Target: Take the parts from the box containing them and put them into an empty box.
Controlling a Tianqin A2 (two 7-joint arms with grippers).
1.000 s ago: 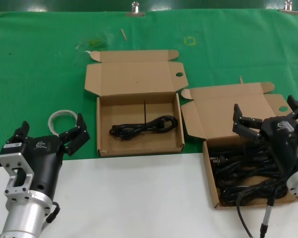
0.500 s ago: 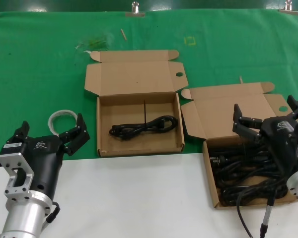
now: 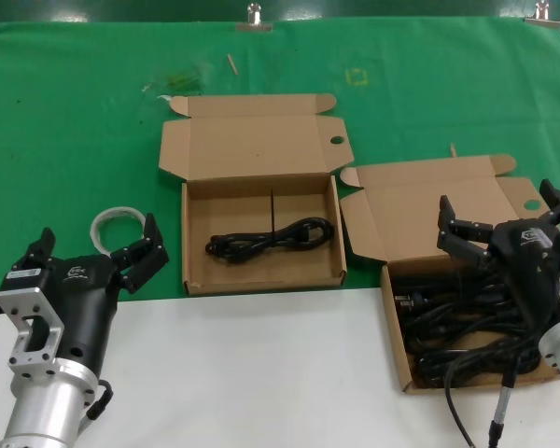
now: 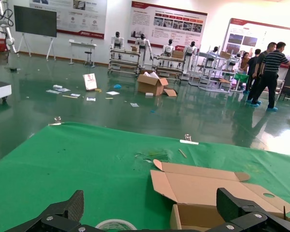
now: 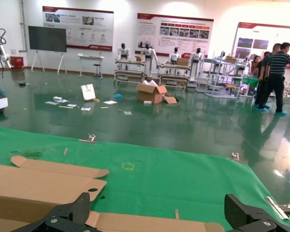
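Observation:
The skew-lidded box [image 3: 398, 347] stands at the right and holds several black power cords [image 3: 448, 327] in a tangle. My right gripper [image 3: 499, 203] hangs open and empty just above them, over the box's back part. The straight-lidded box [image 3: 261, 276] stands in the middle with one bundled black cord [image 3: 271, 238] lying in it. My left gripper [image 3: 98, 239] is open and empty at the front left, apart from both boxes. In the left wrist view the open gripper [image 4: 152, 207] faces the straight-lidded box [image 4: 203, 186]. In the right wrist view the open gripper [image 5: 157, 209] looks over both lids.
A white ring [image 3: 112, 224] lies on the green cloth just behind my left gripper and shows in the left wrist view [image 4: 115, 224]. A clear wrapper [image 3: 173, 82] lies at the back left. A white table surface [image 3: 261, 373] runs along the front.

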